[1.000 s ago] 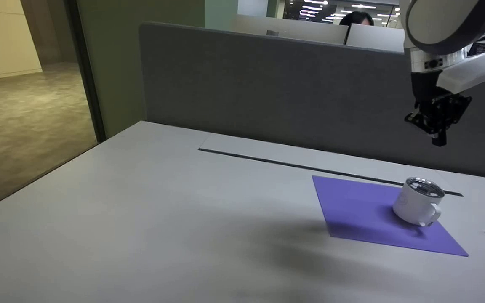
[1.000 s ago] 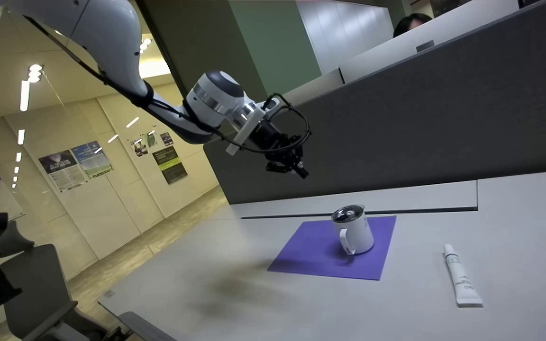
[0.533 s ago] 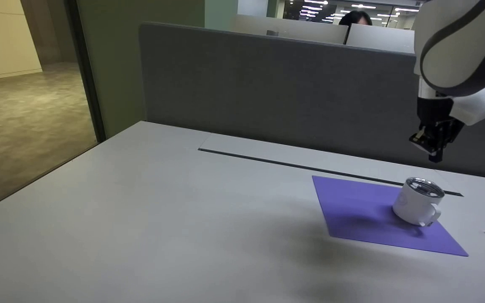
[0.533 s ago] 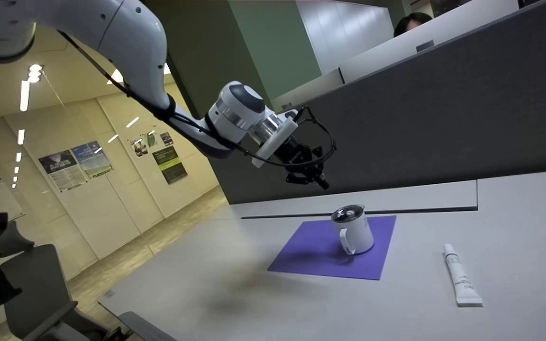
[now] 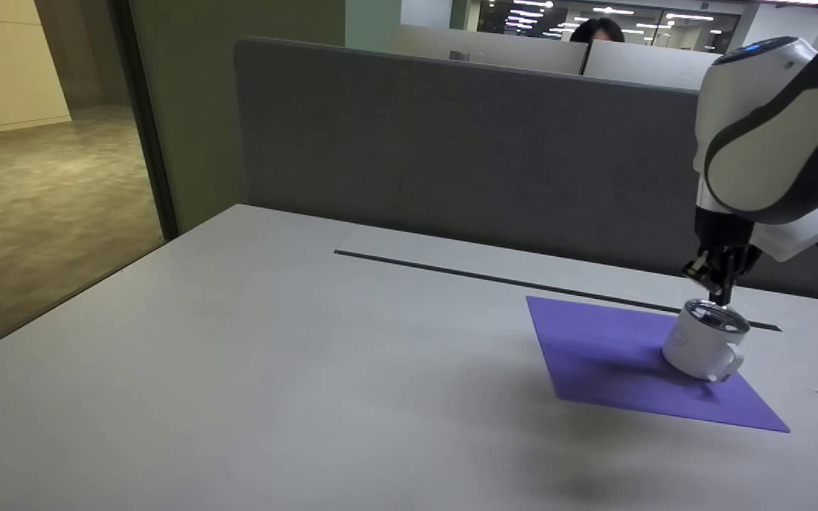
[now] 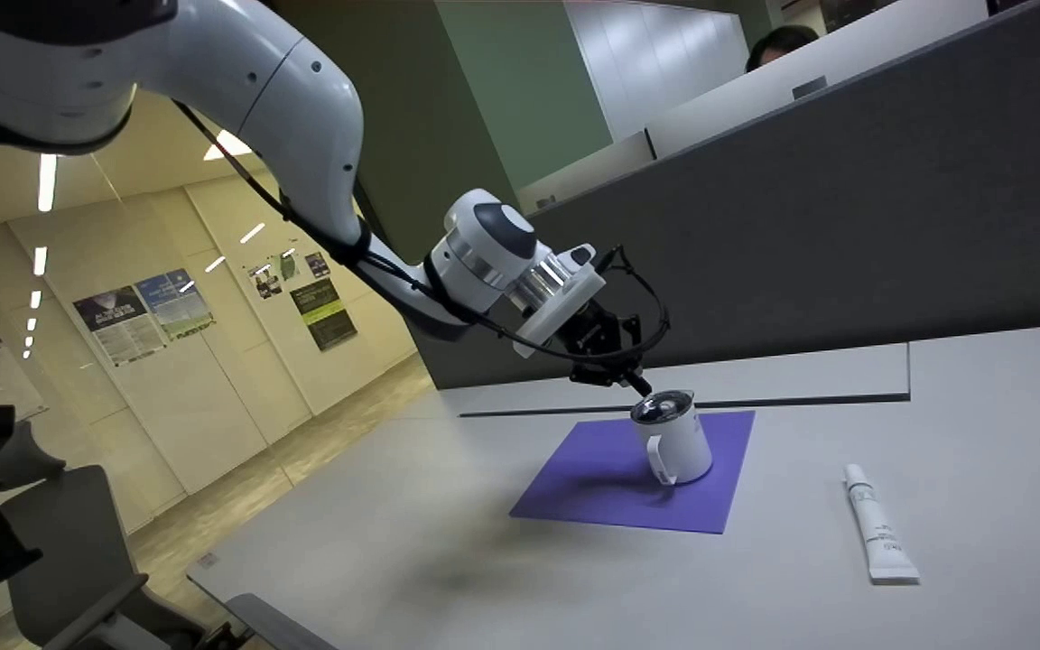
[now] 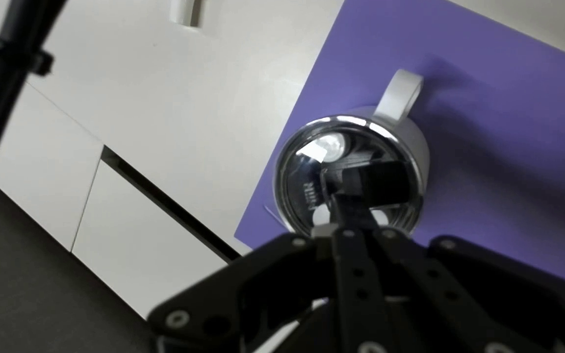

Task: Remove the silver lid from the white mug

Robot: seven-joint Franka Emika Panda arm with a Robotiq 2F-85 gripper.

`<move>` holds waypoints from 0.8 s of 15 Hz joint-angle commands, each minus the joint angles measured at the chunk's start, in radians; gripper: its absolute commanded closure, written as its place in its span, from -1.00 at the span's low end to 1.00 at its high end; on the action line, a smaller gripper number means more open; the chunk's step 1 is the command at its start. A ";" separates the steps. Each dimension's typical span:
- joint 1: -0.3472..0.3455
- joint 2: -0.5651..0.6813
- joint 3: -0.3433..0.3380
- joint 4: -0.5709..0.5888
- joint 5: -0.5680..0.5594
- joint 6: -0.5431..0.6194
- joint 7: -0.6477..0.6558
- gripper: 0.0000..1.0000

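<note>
Tool [image 6: 641, 388], tips together, hangs by far edge of silver lid [image 6: 663, 409], contact unclear, lid on upright white mug [image 6: 684, 456], purple mat [image 6: 579, 460] beneath, tube [image 6: 879, 528] right on worktop [image 6: 791, 506].

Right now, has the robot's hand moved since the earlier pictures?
Yes, downward: in both exterior views, the hand is now much closer to the white mug, which hasn't moved.

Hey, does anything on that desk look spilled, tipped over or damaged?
Nothing stands out. The white mug stands upright on the purple mat, the silver lid sits on top of it, and I see no spill or damage.
</note>
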 commanded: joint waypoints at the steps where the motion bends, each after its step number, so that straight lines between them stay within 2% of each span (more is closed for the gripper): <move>1: 0.019 0.039 -0.024 0.038 0.020 0.016 0.002 1.00; 12: 0.099 0.059 -0.092 0.035 0.011 0.008 0.056 1.00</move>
